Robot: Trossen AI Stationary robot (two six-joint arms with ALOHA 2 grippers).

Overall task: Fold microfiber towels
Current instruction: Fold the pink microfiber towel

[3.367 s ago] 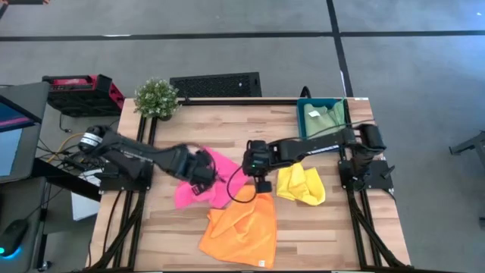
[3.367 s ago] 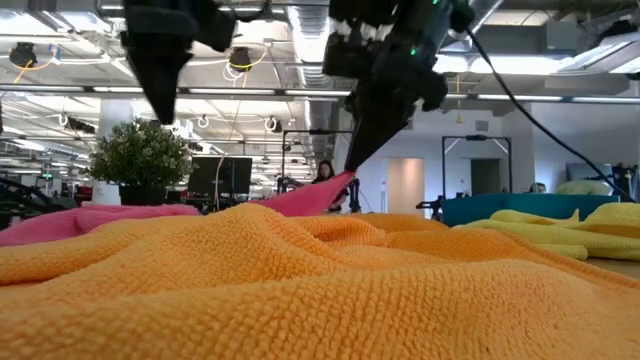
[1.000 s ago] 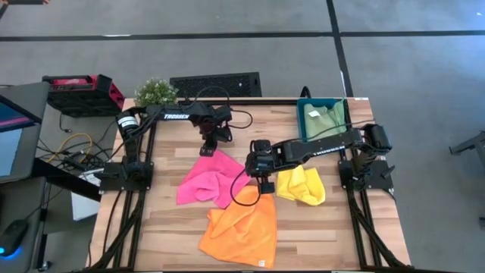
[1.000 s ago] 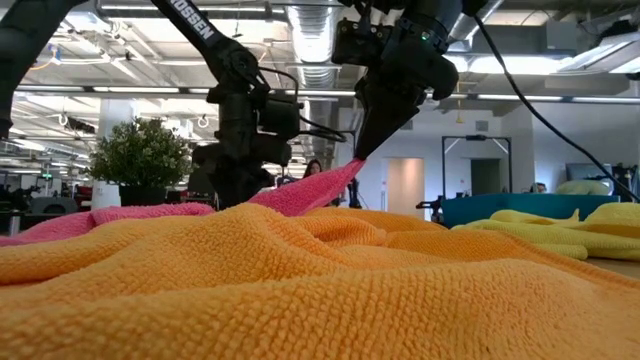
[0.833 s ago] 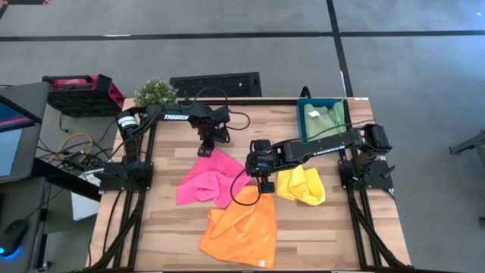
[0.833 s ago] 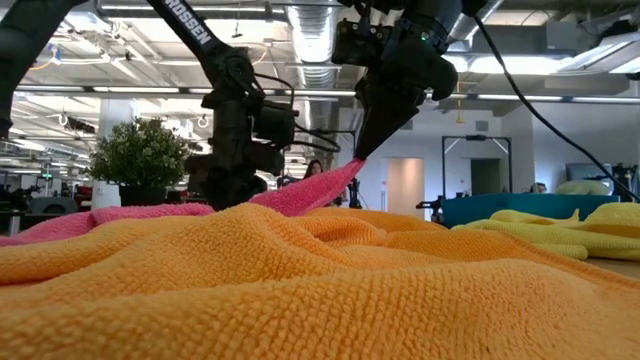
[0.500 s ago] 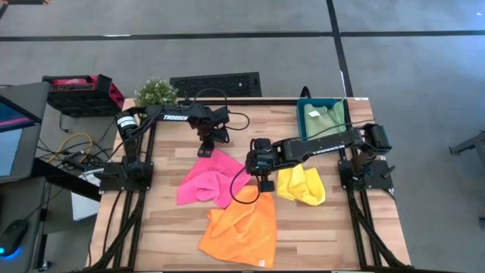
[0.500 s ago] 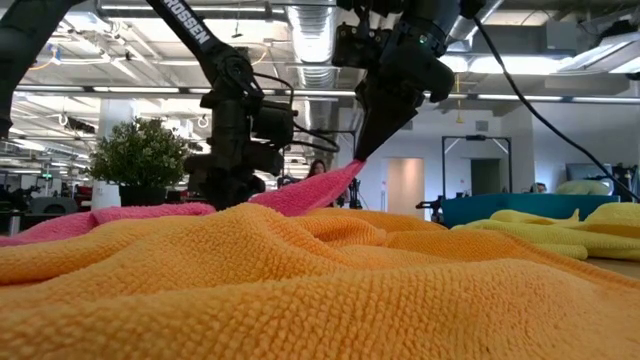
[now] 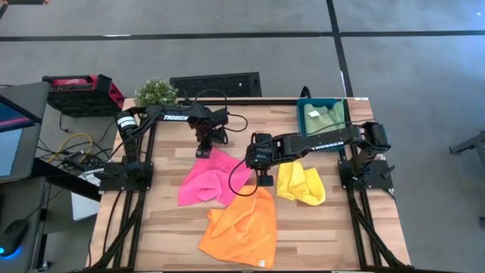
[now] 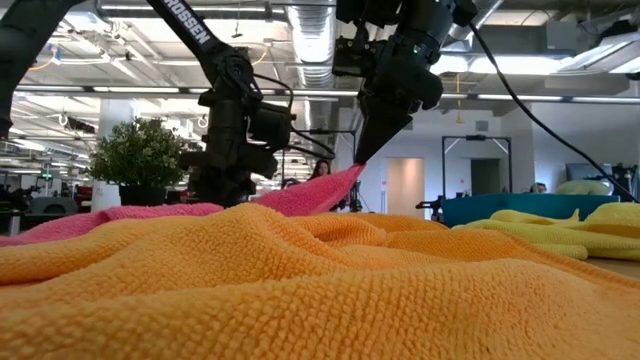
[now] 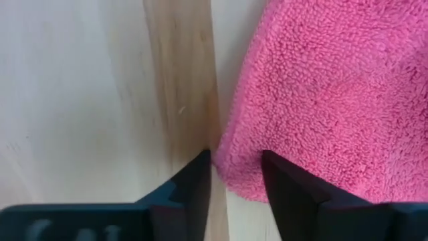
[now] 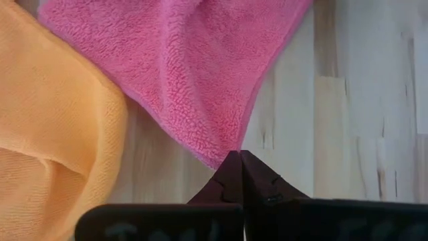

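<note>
While right gripper (image 12: 239, 161) pinches pink towel (image 12: 194, 73), left gripper (image 11: 235, 175) straddles it.

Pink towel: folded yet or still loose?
Loose. The pink towel lies rumpled on the table, one corner pinched up by the right gripper.

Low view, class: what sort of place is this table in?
Probably an open-plan office or lab: exposed ceiling ducts, long strip lights and a desk monitor show beyond the wooden table.

Nubby pink cloth (image 11: 321, 87), matt pale wood table (image 11: 80, 87)
</note>
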